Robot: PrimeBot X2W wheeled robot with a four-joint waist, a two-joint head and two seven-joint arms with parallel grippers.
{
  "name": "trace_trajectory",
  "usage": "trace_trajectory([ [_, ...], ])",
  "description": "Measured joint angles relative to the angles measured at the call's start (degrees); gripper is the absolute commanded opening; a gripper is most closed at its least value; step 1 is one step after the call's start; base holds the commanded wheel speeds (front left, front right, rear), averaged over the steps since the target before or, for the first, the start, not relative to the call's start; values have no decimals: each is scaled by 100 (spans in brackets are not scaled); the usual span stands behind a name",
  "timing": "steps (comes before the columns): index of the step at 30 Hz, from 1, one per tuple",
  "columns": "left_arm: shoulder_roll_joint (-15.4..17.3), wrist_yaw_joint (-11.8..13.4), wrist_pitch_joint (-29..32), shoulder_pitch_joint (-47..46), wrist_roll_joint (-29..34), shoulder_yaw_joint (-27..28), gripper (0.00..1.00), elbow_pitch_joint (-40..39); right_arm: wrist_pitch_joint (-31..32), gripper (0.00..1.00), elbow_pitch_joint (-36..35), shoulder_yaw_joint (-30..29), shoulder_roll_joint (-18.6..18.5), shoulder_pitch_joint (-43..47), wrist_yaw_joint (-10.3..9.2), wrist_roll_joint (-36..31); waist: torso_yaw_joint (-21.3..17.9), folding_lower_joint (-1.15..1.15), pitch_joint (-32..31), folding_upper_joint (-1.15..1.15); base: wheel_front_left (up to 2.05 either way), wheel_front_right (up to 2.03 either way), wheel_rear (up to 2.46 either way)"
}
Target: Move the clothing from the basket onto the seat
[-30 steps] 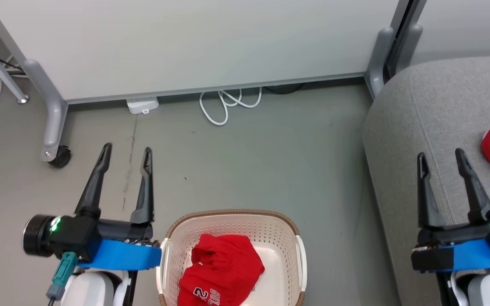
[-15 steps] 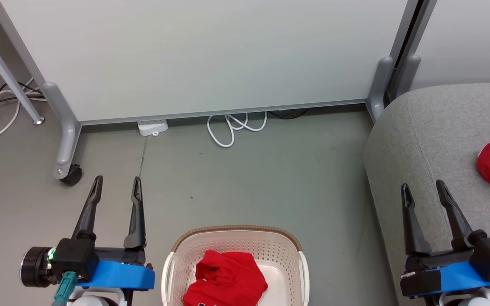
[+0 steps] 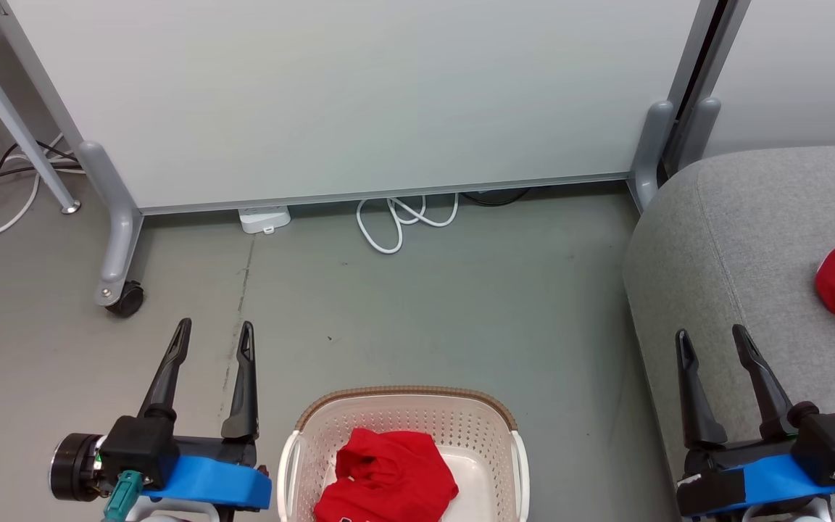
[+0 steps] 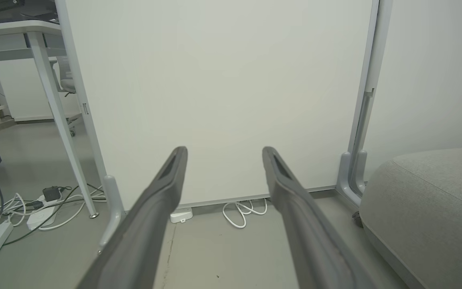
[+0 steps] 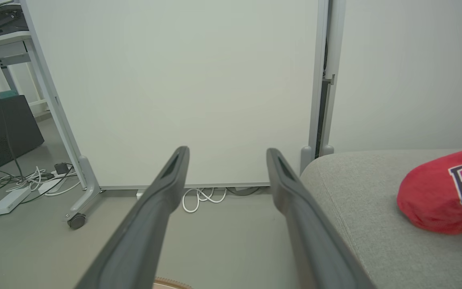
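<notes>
Clothing (image 3: 388,475) in basket (image 3: 406,393) cut off btm.

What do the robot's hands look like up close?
The left hand and the right hand each have two long, dark grey, tapering fingers with slotted tips, set on a black block with a bright blue band. A teal plug sticks out beside each.

I saw a pale panel (image 3: 359,101) standing on the grey floor (image 3: 461,304), with a black caster (image 3: 127,299) under its left foot. A white cable (image 3: 399,221) lay coiled at the panel's lower edge, with a small white box (image 3: 265,219) just beside it. Far left were a table leg (image 3: 19,130), more cables (image 5: 34,176) and a black box (image 5: 8,128).
</notes>
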Motion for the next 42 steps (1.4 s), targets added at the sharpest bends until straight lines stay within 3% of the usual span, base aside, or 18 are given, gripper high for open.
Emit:
trace_trajectory([
  [15, -14, -27, 0, -2, 48, -15, 100, 35, 0, 100, 34, 45, 0, 0, 0, 10, -23, 1, 32, 0, 0, 0, 0],
  [20, 66, -54, 0, -239, 103, -300, 100, 175, 0, 100, -21, 25, 0, -59, 0, 8, -7, 0, 166, 0, 0, 0, 0],
  [29, 505, -57, 0, -1210, -224, -1540, 100, 929, 0, 100, -241, 66, 1, -527, 0, -75, -58, 1, 663, 0, 0, 0, 0],
  [42, 1016, -58, 0, -2858, -1033, -3686, 100, 2520, 0, 100, -712, 121, 2, -1291, 0, -149, -296, 2, 1979, 0, 0, 0, 0],
])
